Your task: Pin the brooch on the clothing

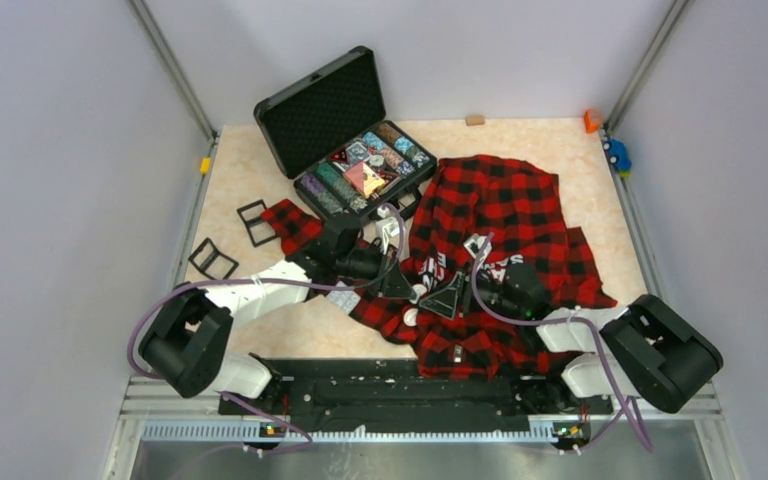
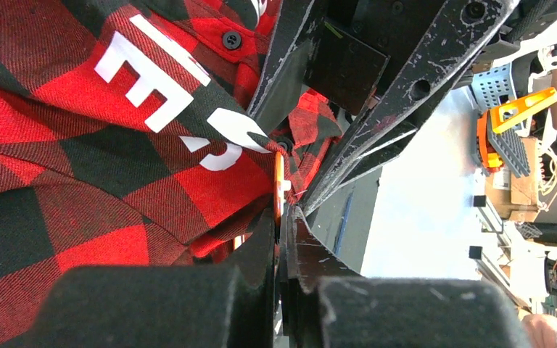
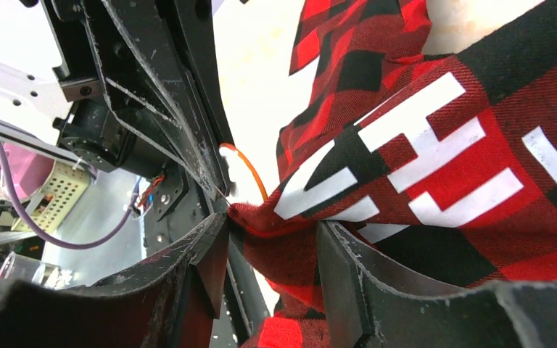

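Observation:
The clothing (image 1: 510,210), a red-and-black checked shirt with white block letters, lies crumpled at the table's centre right. In the left wrist view my left gripper (image 2: 283,214) is shut on the brooch (image 2: 278,181), a thin orange-and-white piece seen edge-on, pressed against the clothing (image 2: 116,145) beside a white letter. My right gripper (image 3: 274,225) is closing on a raised fold of the clothing (image 3: 442,167); cloth fills the gap between its jaws. The brooch (image 3: 250,165) shows there as an orange arc just past the fold. From above, the left gripper (image 1: 403,287) and right gripper (image 1: 447,297) meet tip to tip.
An open black case (image 1: 325,110) with several compartments of small pieces stands behind the shirt's left sleeve. Two black frames (image 1: 255,222) (image 1: 212,259) lie at the left. A small wooden block (image 1: 475,120), an orange item (image 1: 592,121) and a blue toy (image 1: 617,155) sit along the far edge and right edge.

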### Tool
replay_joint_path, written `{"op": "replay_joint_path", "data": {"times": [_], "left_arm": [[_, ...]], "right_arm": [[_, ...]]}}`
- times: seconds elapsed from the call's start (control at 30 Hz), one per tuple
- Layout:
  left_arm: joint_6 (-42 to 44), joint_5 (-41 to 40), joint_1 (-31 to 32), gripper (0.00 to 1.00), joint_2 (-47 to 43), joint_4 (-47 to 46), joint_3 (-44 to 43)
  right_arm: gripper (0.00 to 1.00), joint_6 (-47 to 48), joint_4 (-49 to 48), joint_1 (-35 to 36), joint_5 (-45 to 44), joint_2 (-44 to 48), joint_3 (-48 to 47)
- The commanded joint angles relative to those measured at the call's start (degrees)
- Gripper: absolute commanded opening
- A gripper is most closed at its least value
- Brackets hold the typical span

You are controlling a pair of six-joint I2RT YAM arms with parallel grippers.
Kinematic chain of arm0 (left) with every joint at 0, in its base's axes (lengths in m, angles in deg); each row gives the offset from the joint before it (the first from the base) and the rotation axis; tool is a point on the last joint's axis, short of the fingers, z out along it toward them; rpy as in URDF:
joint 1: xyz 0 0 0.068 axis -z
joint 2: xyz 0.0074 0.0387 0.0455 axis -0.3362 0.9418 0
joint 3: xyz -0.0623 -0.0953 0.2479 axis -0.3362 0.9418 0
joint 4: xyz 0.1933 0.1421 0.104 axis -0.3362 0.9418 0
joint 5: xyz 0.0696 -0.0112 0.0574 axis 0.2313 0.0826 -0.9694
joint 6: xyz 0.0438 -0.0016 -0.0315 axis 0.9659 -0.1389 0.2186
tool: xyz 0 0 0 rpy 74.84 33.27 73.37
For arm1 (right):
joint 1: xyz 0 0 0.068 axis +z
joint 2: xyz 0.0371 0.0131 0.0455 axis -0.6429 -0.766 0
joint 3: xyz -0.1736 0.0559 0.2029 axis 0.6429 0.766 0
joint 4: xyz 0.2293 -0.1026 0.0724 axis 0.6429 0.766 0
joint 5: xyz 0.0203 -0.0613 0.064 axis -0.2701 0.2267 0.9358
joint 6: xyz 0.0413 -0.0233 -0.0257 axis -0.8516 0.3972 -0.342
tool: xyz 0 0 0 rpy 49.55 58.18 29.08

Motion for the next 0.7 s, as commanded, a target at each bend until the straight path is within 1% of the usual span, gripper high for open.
{"op": "replay_joint_path", "data": {"times": [0.0, 0.07, 0.2, 0.27, 0.4, 0.67], "left_arm": [[1.49, 4.13, -0.10, 0.00, 0.32, -3.23, 0.33], [1.75, 4.68, -0.10, 0.00, 0.43, -3.29, 0.22], [2.01, 5.78, -0.07, 0.00, 0.68, -3.54, 0.36], [2.33, 6.48, -0.05, 0.00, 0.74, -3.68, 0.41], [3.10, 7.92, -0.05, 0.00, 0.82, -4.02, 0.60], [4.02, 9.57, 0.24, 0.00, 0.51, -5.05, 1.35]], "right_arm": [[0.48, -1.16, -7.62, -0.41, 1.54, -2.11, -2.54], [0.46, -1.80, -9.33, -0.39, 1.91, -2.93, -2.40], [0.36, -2.15, -10.28, -0.44, 2.19, -4.18, -2.59], [0.32, -2.23, -10.66, -0.46, 2.48, -4.72, -2.63], [0.27, -2.99, -11.55, -0.45, 3.52, -5.85, -3.19], [0.21, -5.15, -12.33, -0.56, 4.81, -7.97, -4.81]]}}
